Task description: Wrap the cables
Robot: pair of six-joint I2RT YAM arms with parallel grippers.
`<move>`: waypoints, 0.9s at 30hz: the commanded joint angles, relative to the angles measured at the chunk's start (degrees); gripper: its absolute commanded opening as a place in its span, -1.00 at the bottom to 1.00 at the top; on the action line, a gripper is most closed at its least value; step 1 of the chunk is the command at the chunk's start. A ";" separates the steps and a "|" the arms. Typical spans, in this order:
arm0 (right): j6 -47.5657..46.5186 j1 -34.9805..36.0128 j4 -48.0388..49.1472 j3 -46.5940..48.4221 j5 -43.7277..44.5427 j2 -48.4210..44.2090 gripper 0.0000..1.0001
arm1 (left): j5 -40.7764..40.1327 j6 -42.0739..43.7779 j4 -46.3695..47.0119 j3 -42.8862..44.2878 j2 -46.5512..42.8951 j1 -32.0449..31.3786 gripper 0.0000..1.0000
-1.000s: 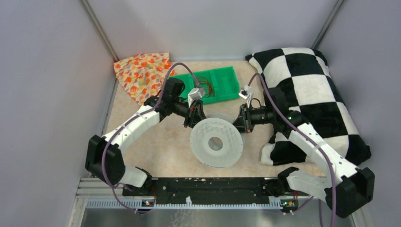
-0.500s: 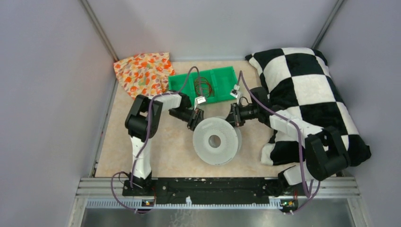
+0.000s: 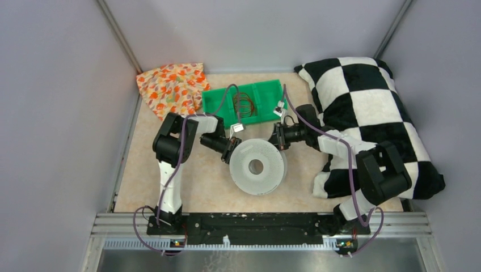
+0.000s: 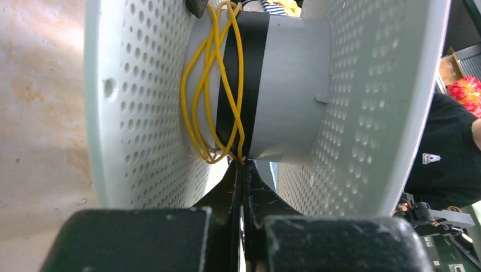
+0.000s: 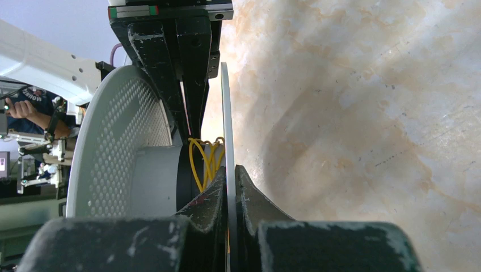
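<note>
Loose turns of thin yellow wire (image 4: pixel 217 68) ring the upright hub of the white perforated spool (image 3: pixel 256 166) held above the tabletop (image 3: pixel 198 181), dead ahead of the left claw (image 4: pixel 243 173), which is closed, seemingly on a strand, from 10 o'clock, while the right claw (image 5: pixel 228 187) at 2 o'clock clamps the lower flange.

Green tray (image 3: pixel 268 100), floral cloth (image 3: pixel 170 88), checkered cushion (image 3: pixel 368 107)

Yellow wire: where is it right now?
In the left wrist view, the yellow wire loops loosely around the core of the white perforated spool, beside its table-side flange, with the left gripper shut on its lowest loop.
</note>
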 commanded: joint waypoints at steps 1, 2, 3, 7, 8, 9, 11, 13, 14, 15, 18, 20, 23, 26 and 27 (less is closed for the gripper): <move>-0.30 -0.59 6.40 -0.46 3.77 2.03 -1.00 | 15.74 4.44 -2.97 0.78 -0.39 0.31 -1.00; -0.21 -0.63 6.77 -0.66 3.85 2.38 -1.00 | 15.67 4.31 -2.93 1.00 0.04 0.50 -1.00; -0.17 -0.63 7.08 -0.90 4.05 2.67 -1.00 | 15.74 4.07 -2.90 1.17 0.55 0.77 -1.00; -0.01 -0.63 7.05 -1.89 5.73 3.28 -1.00 | 15.85 3.45 -2.89 1.49 2.39 1.96 -1.00; 0.08 -0.63 6.93 -2.34 6.01 3.16 -1.00 | 15.85 3.34 -2.86 1.54 2.68 2.32 -1.00; 0.30 -0.66 6.98 -2.84 6.12 2.98 -1.00 | 15.79 3.12 -2.88 1.84 2.89 2.54 -1.00; 0.51 -0.63 7.02 -3.74 6.51 2.48 -1.00 | 15.82 2.59 -2.89 2.65 2.89 3.06 -1.00; 0.50 -0.64 6.84 -4.20 7.34 2.01 -1.00 | 15.78 1.58 -2.88 3.93 3.10 3.30 -1.00; 0.47 -0.63 6.70 -4.26 7.56 2.09 -1.00 | 15.77 1.05 -2.88 4.78 3.21 3.34 -1.00; 0.53 -0.70 6.66 -4.12 7.75 2.26 -1.00 | 15.76 0.49 -2.95 5.53 3.54 3.30 -1.00; 1.12 -0.64 7.31 -3.53 7.78 3.42 -1.00 | 15.68 -0.45 -2.98 7.14 4.72 3.29 -1.00; 2.04 -0.72 8.60 -3.13 7.26 4.12 -1.00 | 15.67 -0.35 -3.00 6.89 5.38 3.29 -1.00; 3.50 -0.76 10.33 -2.90 6.51 5.06 -1.00 | 15.67 0.54 -2.97 4.84 5.97 3.29 -1.00; 4.67 -0.82 11.96 -3.15 6.48 5.24 -1.00 | 15.76 1.29 -2.97 2.62 6.17 3.29 -1.00; 5.01 -0.84 12.41 -3.29 6.81 5.28 -1.00 | 15.76 1.38 -3.00 2.03 6.20 3.29 -1.00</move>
